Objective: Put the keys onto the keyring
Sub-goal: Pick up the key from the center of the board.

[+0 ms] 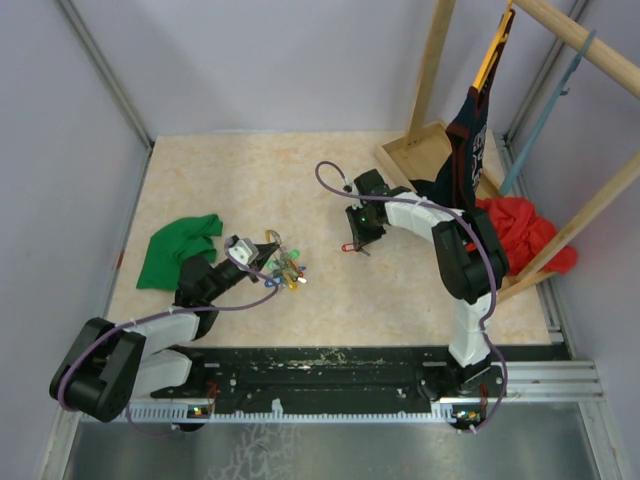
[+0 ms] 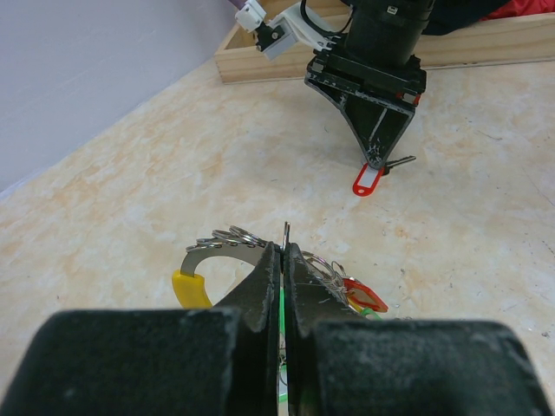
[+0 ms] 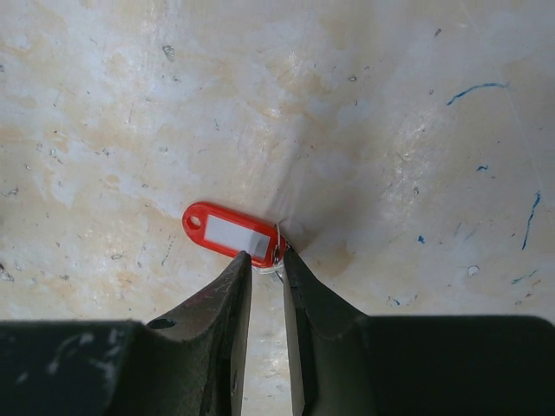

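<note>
- The red-tagged key (image 3: 227, 232), flat on the table to the right of the keyring (image 2: 221, 245), should be lifted by its metal end, not the tag.
- The right gripper (image 3: 265, 255) is pointed steeply down, closing on that end.
- The keyring is pinched by the left gripper (image 2: 284, 253), raised above the table, left of centre.

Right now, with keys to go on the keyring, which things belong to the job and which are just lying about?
Belong to the job: red-tagged key, between the right gripper's still-open fingers; keyring with its bunch, held by the left gripper.

Lying about: green cloth; red cloth; wooden tray; dark garment on the wooden rack.
</note>
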